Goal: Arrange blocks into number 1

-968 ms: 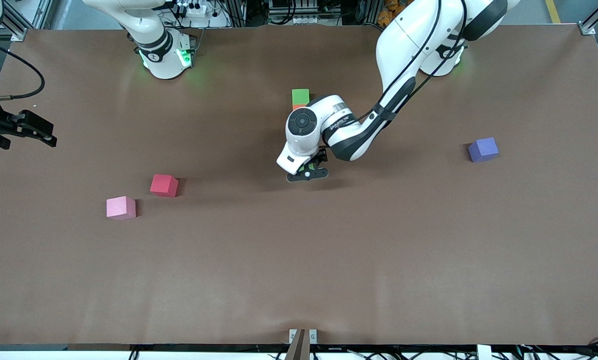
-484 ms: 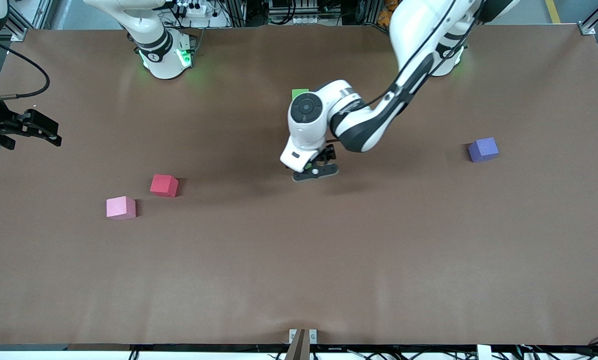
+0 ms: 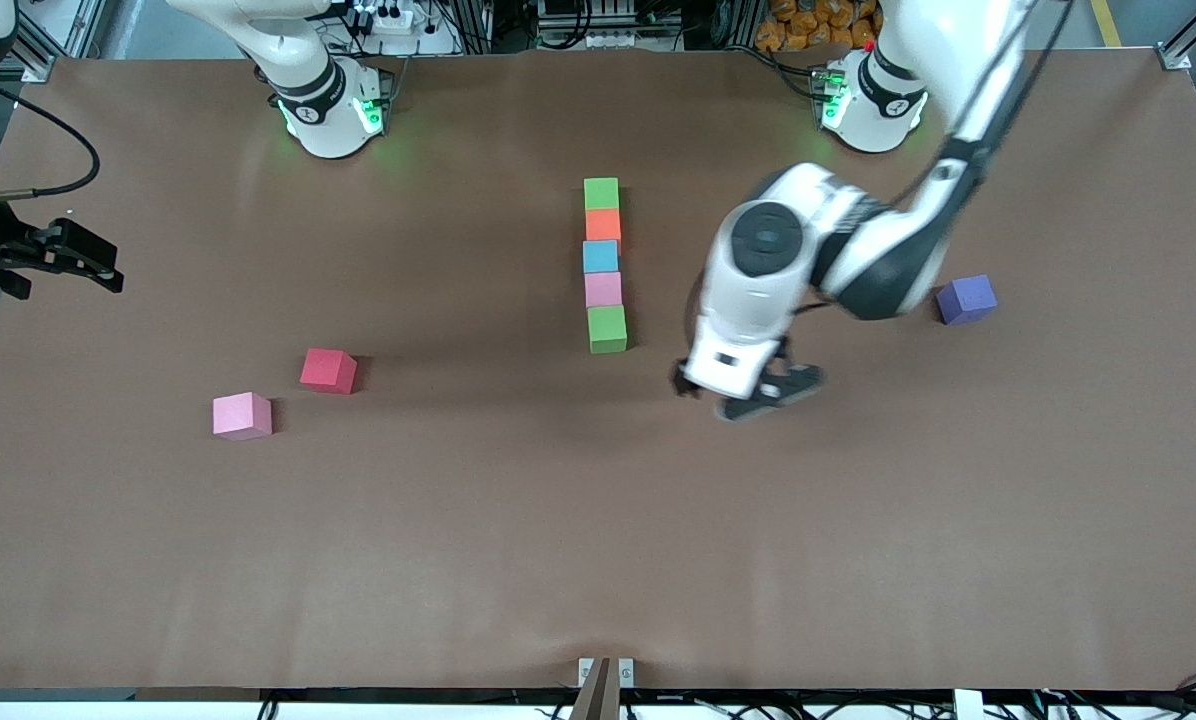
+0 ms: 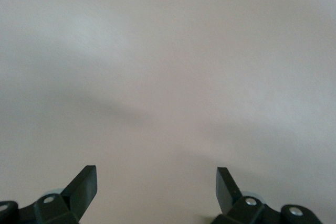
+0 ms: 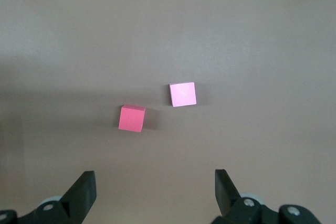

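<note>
Hovering over table [image 3: 858, 520]: left gripper [image 3: 753, 392]

Both arms had glossy white rounded shells w/ black joint bands; the left arm [image 3: 858, 240] carried a dark circular cap at its wrist and a black cable along its link. Bases glowed green at the collar. Grippers were black: angular fingers [image 4: 84, 184], silver screws in the finger mounts.
</note>
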Tool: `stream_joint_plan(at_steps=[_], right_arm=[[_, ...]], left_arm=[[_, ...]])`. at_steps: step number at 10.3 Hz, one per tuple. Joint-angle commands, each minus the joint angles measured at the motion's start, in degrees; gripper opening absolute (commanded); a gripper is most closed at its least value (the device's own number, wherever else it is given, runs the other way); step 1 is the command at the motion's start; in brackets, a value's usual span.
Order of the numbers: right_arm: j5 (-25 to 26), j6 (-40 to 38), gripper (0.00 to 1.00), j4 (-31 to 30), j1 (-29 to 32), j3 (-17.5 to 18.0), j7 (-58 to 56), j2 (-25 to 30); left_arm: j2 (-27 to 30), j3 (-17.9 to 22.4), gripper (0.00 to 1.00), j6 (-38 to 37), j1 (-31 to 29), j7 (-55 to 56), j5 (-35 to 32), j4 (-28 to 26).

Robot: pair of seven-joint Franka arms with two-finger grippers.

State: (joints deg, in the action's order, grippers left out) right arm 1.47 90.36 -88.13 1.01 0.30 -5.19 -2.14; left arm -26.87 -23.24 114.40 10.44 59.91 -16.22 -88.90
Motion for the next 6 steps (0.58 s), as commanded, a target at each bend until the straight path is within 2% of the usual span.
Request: stream_joint_plan(at_steps=[1, 3, 6], right_arm=[[-0.2, -1.0, 1.0, 1.5, 1.1, 0.8, -0.6, -0.8], [-0.2, -1.1, 1.0, 1.5, 1.1, 0.8, -0.6, -0.8], [-0.2, -1.1, 1.0, 1.6, 1.0, 0.8, -0.6, -0.8]], left_arm=[[6.3, -0.8, 1.0, -5.2, -5.2, -7.8, 3.9, -1.2], [10.0, -0.8, 1.0, -9.5, -9.1, -14.4, 5.1, -1.2], [16.0, -0.2, 1.0, -18.6, -11.6, -26.3, 7.2, -2.0]])
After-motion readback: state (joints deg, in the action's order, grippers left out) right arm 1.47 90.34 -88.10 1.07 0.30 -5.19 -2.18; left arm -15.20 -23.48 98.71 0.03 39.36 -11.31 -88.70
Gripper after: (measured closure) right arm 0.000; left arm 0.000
